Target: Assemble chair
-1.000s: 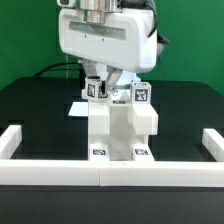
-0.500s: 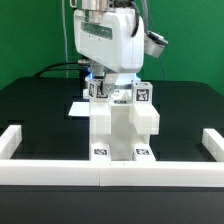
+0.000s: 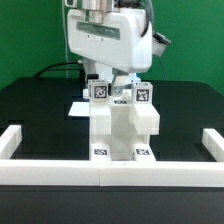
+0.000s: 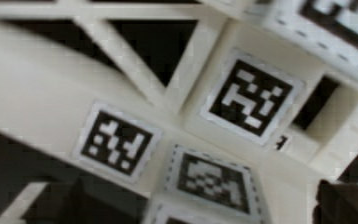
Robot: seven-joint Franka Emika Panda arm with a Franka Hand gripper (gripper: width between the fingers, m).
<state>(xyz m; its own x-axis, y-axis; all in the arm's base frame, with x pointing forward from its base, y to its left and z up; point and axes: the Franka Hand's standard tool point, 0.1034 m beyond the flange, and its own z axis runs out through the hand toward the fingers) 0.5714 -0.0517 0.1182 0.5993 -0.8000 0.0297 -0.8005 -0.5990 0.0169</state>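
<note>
The chair (image 3: 122, 125) is a blocky white stack standing against the front rail, with tags on its front foot and on its top pieces. My gripper (image 3: 112, 88) hangs straight down over its top, fingers around the upright tagged piece (image 3: 99, 91) at the exterior view's left; a second tagged piece (image 3: 141, 96) stands beside it. In the wrist view the white tagged chair part (image 4: 211, 120) fills the picture, and my gripper (image 4: 194, 200) has dark fingers (image 4: 43, 200) on both sides of it, open wide.
A long white rail (image 3: 60, 170) runs along the front, with short rails at the exterior view's left (image 3: 12, 140) and right (image 3: 212, 142). The marker board (image 3: 78, 108) lies flat behind the chair. The table is black, with a green backdrop behind it.
The hand has turned about its vertical axis. The left top tag has stayed about where it was. The chair's base has stayed put.
</note>
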